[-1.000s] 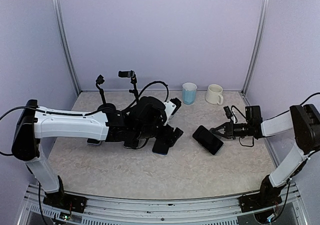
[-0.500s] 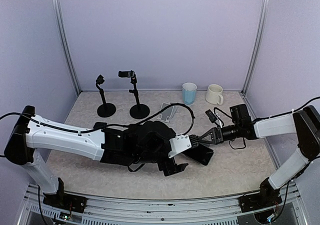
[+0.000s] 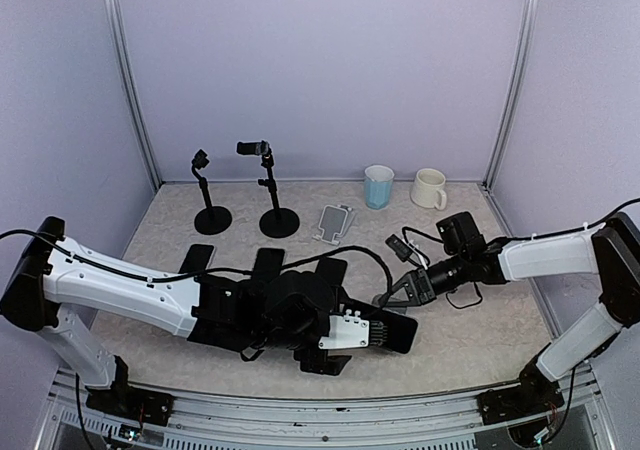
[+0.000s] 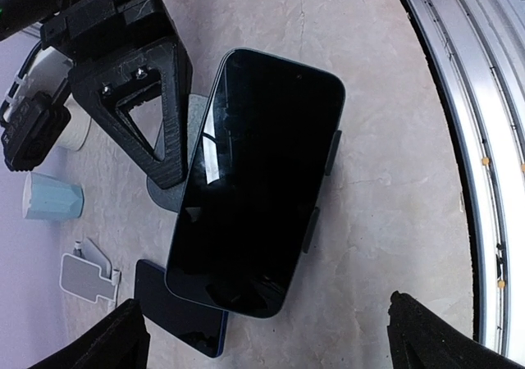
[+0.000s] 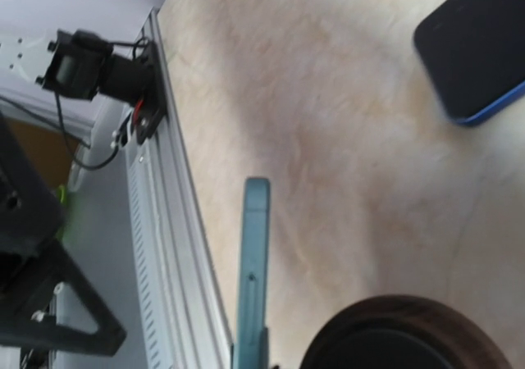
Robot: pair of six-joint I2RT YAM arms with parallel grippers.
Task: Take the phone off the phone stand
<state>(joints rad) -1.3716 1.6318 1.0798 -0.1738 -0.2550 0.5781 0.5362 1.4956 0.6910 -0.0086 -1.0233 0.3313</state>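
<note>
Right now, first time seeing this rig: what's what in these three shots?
Two robot arms, bolted at the near edge of a table. The wide shot looks down from behind them; the other two come from a camera on each wrist. The left gripper is wide open, holding nothing, facing a dark phone propped on a stand. The right gripper is closed, tips at the stand's base; whether it grips it, I cannot tell. Spare phones lie flat, with a blue cup and a white mug.
</note>
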